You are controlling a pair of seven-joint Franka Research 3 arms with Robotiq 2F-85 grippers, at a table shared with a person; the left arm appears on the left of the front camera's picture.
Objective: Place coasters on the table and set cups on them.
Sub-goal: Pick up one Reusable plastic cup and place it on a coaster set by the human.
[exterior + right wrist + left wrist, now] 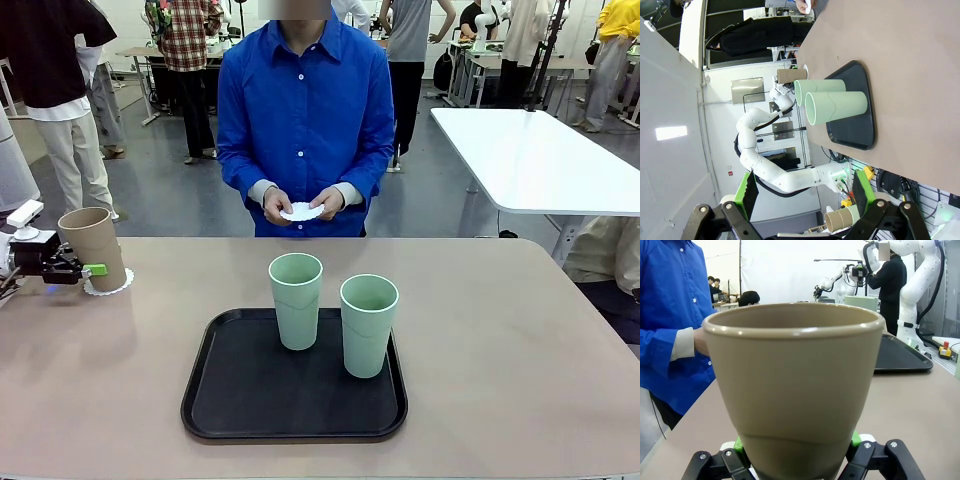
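Tan, plastic-looking cup [90,240] sits on a coaster [112,288] at the table's [500,330] left end, left gripper [85,270] clamped low around it. Light, stiff, likely slick, so a low grip suits it. Right gripper [805,192] stands apart, empty.

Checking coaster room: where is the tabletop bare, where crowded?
Bare: the beige tabletop right of the black rectangular tray, the far strip between tray and person, the gap between tray and tall tan tumbler. Crowded: the tray, with two mint green tumblers, and the left edge, where the left gripper holds that tumbler.
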